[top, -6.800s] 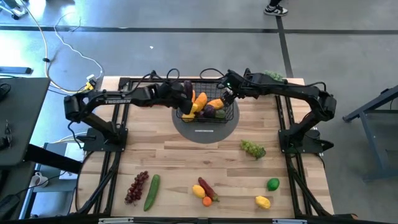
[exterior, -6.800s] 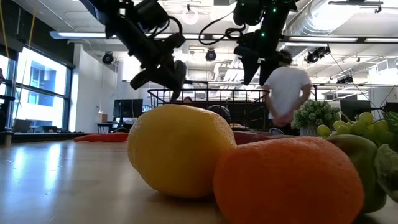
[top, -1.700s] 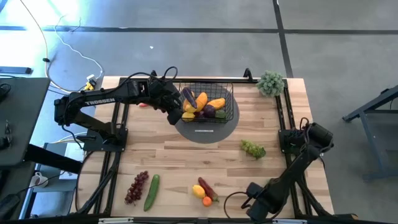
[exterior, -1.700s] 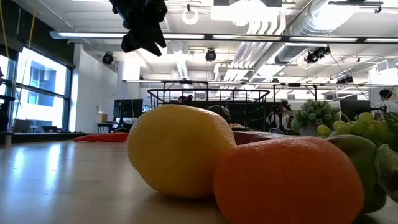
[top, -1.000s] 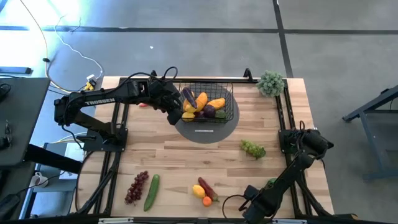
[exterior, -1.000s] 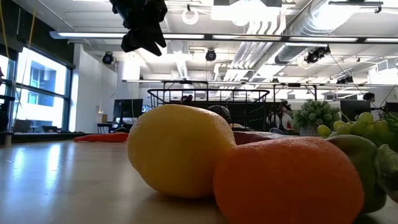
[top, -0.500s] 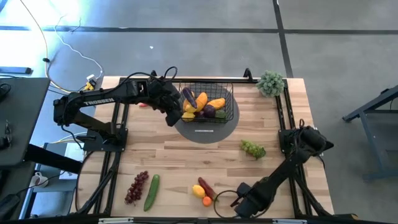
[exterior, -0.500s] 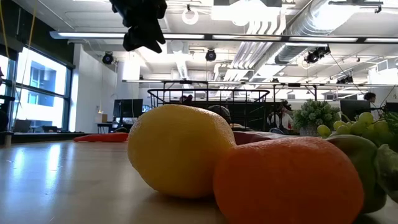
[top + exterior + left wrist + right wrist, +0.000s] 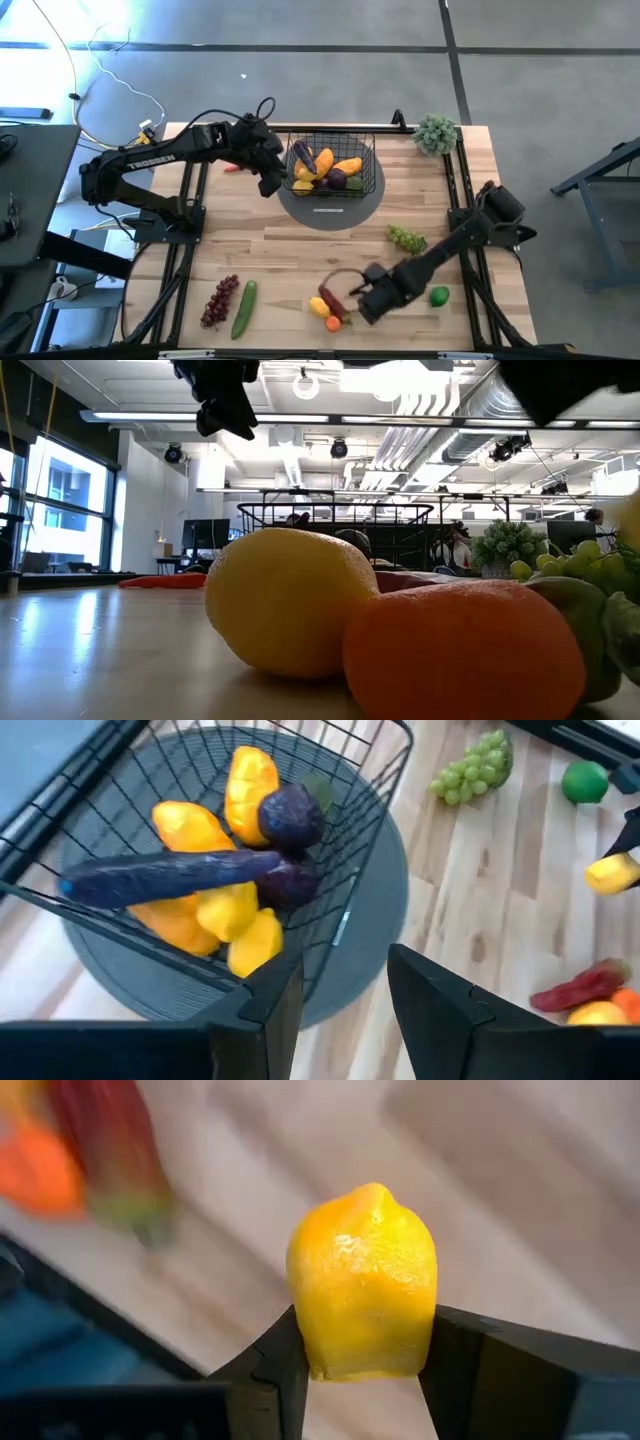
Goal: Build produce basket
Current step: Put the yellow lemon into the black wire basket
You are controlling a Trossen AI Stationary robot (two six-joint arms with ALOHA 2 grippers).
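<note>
The black wire basket (image 9: 352,140) stands on a round grey mat (image 9: 330,212) at the far middle of the table. It holds a purple eggplant (image 9: 170,875), a plum (image 9: 290,818) and yellow and orange fruit. My left gripper (image 9: 345,1010) hovers open beside the basket's left side (image 9: 270,180) with nothing between its fingers. My right gripper (image 9: 368,300) is over the near middle of the table, shut on a yellow lemon (image 9: 362,1280). Just left of it a lemon, an orange fruit and a red chili (image 9: 330,306) lie in a cluster on the table. My right gripper pinches the lemon between its two fingers, one on each opposite side (image 9: 300,1330). The fingers come from above, pointing steeply down. The lemon's pointed end (image 9: 375,1190) sticks out past the fingers. The lemon (image 9: 612,872) is lifted clear of the table.
Green grapes (image 9: 407,239) and a lime (image 9: 438,296) lie on the table's right half. Purple grapes (image 9: 220,300) and a cucumber (image 9: 244,308) lie at the near left. A potted plant (image 9: 435,133) stands at the far right corner. Bare wood spans the middle.
My right gripper has swung from the near right corner toward the table's left and a little away from the near edge, rising as it goes. The lemon has left its spot at the near right and rides in the gripper, clear of the table.
</note>
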